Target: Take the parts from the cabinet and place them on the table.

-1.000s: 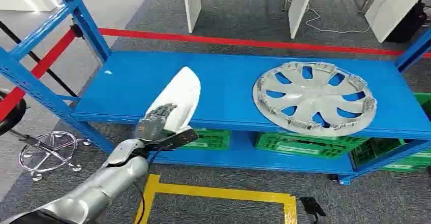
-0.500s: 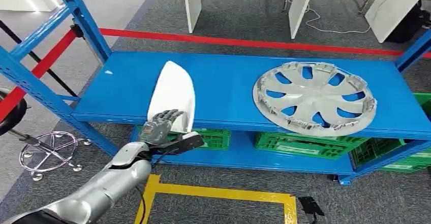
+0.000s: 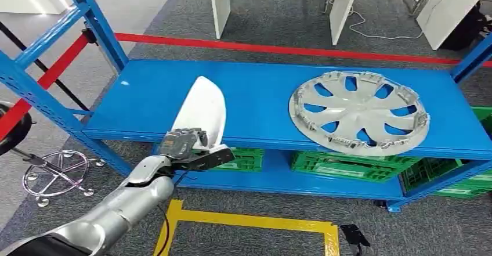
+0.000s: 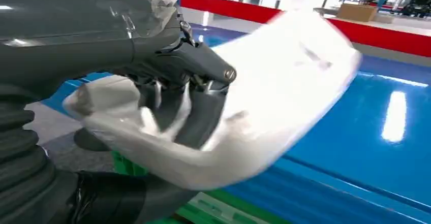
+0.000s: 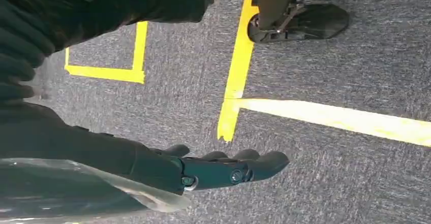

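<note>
Grey carpet with a red barrier belt stretched above it lies behind a blue metal cabinet, whose top shelf spans the middle of the head view. On the right half of that shelf a silver wheel cover lies flat. At the shelf's front edge, left of centre, a white curved part stands tilted upward, its lower end gripped in the left hand, which comes up from the lower left on a silver arm. In the left wrist view the hand's dark fingers are curled into the hollow of the white part, with the glossy blue shelf behind it on the right of the frame. Green crates sit on the lower shelf beneath. Yellow floor tape runs along the bottom of the head view, and a chrome stool base stands at the lower left. In the right wrist view the right hand hangs over grey carpet and yellow tape, fingers extended side by side and holding nothing.
</note>
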`<control>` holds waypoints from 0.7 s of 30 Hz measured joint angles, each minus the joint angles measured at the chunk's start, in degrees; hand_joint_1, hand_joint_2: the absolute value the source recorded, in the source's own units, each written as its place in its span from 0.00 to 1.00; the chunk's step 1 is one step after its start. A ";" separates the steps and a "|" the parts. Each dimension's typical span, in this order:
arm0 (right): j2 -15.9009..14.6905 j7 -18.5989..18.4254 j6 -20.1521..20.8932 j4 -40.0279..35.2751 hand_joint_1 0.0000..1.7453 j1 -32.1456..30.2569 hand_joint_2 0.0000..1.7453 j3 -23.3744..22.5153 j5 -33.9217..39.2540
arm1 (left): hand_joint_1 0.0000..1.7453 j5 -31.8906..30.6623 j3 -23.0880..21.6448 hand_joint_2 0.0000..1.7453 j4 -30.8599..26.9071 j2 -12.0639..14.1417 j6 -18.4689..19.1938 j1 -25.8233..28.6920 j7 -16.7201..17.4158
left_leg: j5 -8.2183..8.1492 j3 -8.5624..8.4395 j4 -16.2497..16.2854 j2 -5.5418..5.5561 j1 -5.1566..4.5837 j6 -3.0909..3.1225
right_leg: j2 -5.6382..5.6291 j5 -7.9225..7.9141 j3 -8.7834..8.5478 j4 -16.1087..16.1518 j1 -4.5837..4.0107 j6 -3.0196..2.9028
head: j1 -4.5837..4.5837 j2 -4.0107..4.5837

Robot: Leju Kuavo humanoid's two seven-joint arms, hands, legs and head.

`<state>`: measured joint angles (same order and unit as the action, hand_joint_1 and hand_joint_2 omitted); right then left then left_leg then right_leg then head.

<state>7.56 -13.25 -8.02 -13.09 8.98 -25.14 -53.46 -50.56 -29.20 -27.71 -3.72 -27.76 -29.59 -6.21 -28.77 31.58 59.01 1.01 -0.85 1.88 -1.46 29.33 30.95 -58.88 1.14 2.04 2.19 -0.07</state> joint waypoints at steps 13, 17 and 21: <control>0.00 0.00 -0.37 0.00 0.00 -0.08 1.00 -0.02 0.63 | 1.00 0.19 1.02 1.00 -1.06 0.37 -9.78 1.11 -2.53 | 0.03 0.07 0.00 -0.01 0.01 0.00 | -0.03 -0.03 0.11 -0.01 0.00 0.01 | 0.00 0.00; 0.00 0.09 -0.85 0.02 0.00 -0.22 1.00 -0.09 1.01 | 1.00 -11.17 7.44 1.00 -10.86 0.94 -12.02 3.21 -6.17 | 0.03 0.10 0.00 -0.03 0.00 0.00 | -0.06 -0.03 0.15 -0.01 0.00 0.00 | 0.00 0.00; 0.00 0.09 -1.11 0.04 0.00 -0.28 1.00 -0.13 1.14 | 1.00 -20.55 17.30 1.00 -24.05 0.92 -12.15 5.66 -11.63 | 0.03 0.12 0.00 -0.13 0.01 0.00 | -0.17 -0.03 0.20 -0.01 0.00 0.00 | 0.02 0.00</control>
<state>7.56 -13.16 -9.14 -13.05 8.71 -25.27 -52.33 -71.11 -11.90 -51.77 -2.80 -39.91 -23.93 -17.84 -28.74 31.71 59.02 0.88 -0.85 1.88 -1.64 29.30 31.15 -58.88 1.14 2.05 2.21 -0.07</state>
